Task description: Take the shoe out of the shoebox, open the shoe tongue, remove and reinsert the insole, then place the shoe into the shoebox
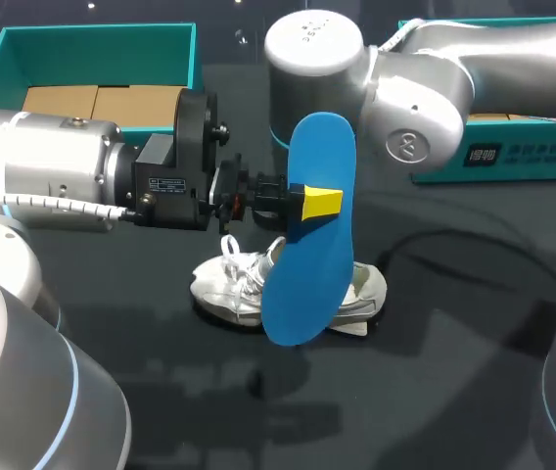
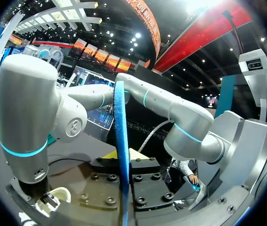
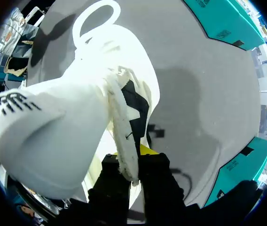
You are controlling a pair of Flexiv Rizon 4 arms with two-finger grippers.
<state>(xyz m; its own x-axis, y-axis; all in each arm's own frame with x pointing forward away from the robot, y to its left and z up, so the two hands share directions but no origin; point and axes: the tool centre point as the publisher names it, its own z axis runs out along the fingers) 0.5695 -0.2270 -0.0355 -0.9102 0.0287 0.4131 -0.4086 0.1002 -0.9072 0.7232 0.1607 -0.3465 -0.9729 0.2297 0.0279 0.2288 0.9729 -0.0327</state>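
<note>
Shoebox: You had the teal shoebox (image 1: 4, 59) open at the far left of the bench (image 1: 435, 392), with brown card inside.
Left claw: Your left claw (image 1: 305, 202) was clamped on the insole. In the left wrist view the insole stood edge-on between its two fingers.
Insole: The blue insole (image 1: 312, 245) stood upright with its lower end over the shoe. You could not tell whether they touched.
Shoe: The white shoe (image 1: 229, 294) lay on the bench, outside the box, laces loose.
Right claw: Your right claw (image 3: 131, 162) pinched the shoe's tongue (image 3: 121, 122) from both sides.
Writing: The shoe's side carried a dark mark. A second teal box (image 1: 513, 162) at the right bore print on its wall.
</note>
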